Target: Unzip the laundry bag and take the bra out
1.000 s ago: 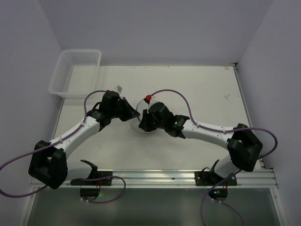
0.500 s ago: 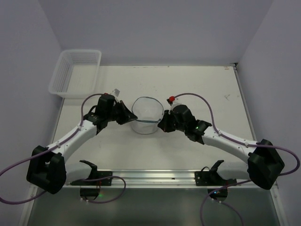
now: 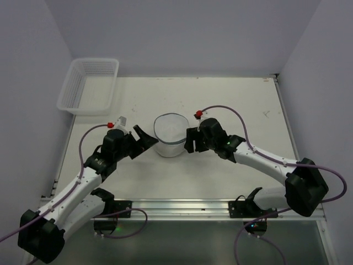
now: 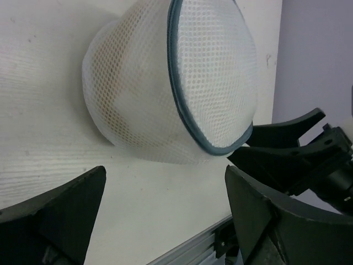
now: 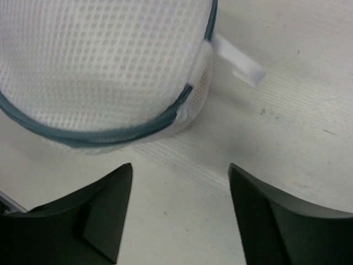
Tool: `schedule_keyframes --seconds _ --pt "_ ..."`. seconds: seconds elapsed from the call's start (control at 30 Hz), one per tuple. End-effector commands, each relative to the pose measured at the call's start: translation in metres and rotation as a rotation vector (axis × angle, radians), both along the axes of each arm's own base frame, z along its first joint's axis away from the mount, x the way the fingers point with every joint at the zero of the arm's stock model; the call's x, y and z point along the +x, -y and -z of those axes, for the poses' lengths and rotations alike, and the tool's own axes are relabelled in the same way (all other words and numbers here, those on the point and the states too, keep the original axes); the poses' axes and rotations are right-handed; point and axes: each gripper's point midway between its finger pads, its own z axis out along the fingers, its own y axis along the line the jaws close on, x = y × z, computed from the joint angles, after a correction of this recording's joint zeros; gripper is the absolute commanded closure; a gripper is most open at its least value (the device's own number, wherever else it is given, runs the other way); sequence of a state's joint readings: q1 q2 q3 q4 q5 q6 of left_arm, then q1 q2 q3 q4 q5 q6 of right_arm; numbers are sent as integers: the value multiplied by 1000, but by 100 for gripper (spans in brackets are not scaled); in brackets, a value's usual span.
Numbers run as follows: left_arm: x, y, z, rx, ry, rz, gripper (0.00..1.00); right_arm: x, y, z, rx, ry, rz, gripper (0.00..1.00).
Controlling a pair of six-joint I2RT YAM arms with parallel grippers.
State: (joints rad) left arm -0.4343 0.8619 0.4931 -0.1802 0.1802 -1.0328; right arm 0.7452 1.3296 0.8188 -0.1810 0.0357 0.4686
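hidden stuff first: can't make out the bra, only a faint tan tint through the mesh of the laundry bag [image 3: 168,134] in the left wrist view. can't pick out a zipper pull in any view. both wrist views cut off part of the zipper [image 4: 179,105] ring, and the right wrist view shows only its near arc plus a white tab [image 5: 237,61] sticking out beside it.

bag sits mid-table [image 3: 231,110], between the two arms, well apart from the white basket [image 3: 88,85] at the far left corner. it stands as a dome with the zippered face pointing up; the outline is roughly round, no clear long axis.

left gripper [image 3: 148,138] – jaws spread wide, empty, near the bag's left side with one fingertip right at its rim. right gripper [image 3: 187,141] – also spread, empty, just beside the bag's right side; the bag lies beyond its fingertips, and i can't tell if they touch.
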Motion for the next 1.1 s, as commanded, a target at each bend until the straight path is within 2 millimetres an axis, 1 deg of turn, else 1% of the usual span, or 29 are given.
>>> schedule_keyframes --seconds 0.0,0.03,0.07,0.1,0.13,0.17,0.2,0.23,0.27,0.3,0.33,0.37,0.4,0.47,0.5,0.57,0.6,0.63,0.67,0.7,0.77,0.83,0.97,1.0,1.07 --pt "12 -23 -23 90 102 -91 7 4 15 -26 -36 78 14 27" --pt "14 -25 -27 124 121 -83 7 2 18 -31 -34 85 18 19" --pt "19 -28 -38 139 147 -93 8 0 19 -45 -5 112 24 16" --pt "22 -28 -42 152 160 -89 9 -1 20 -52 12 122 30 13" --pt "26 -27 -41 184 174 -67 11 -2 21 -59 25 134 36 11" --pt "32 -24 -53 185 203 -58 11 -3 23 -71 51 158 45 9" --pt "39 -22 -50 208 193 -46 13 -2 23 -78 63 170 51 8" --pt "44 -20 -52 232 210 -22 16 -3 25 -82 68 175 61 8" --pt "51 -15 -65 229 239 -5 17 -4 27 -89 85 183 72 7" --pt "59 -11 -59 251 221 16 18 -3 29 -94 92 194 85 7" --pt "65 -9 -60 272 232 36 20 -4 29 -97 100 199 86 6" --pt "73 -4 -75 264 262 50 21 -5 30 -99 108 203 90 6" --pt "81 0 -67 283 239 66 21 -6 31 -103 121 210 91 6" --pt "92 0 -69 314 241 71 25 -8 32 -106 131 214 92 6" --pt "102 1 -69 325 233 69 26 -10 33 -106 134 214 92 6" --pt "112 0 -68 351 233 69 29 -12 33 -105 144 205 93 6" --pt "117 0 -70 361 240 67 30 -14 34 -103 145 199 95 6" --pt "122 0 -63 385 231 77 32 -15 35 -103 151 198 96 6" --pt "125 1 -61 391 232 84 33 -16 35 -103 160 195 98 6" --pt "129 3 -54 401 219 99 34 -17 36 -100 158 189 102 5" --pt "132 10 -54 394 229 137 38 -19 37 -100 169 188 107 6" --pt "135 15 -47 395 222 164 40 -20 38 -99 170 187 108 5" --pt "140 18 -33 404 198 185 42 -21 37 -97 173 182 105 6" --pt "140 20 -26 404 182 193 42 -21 37 -97 175 181 104 6" --pt "140 25 -23 386 179 214 43 -21 37 -96 176 178 106 6"
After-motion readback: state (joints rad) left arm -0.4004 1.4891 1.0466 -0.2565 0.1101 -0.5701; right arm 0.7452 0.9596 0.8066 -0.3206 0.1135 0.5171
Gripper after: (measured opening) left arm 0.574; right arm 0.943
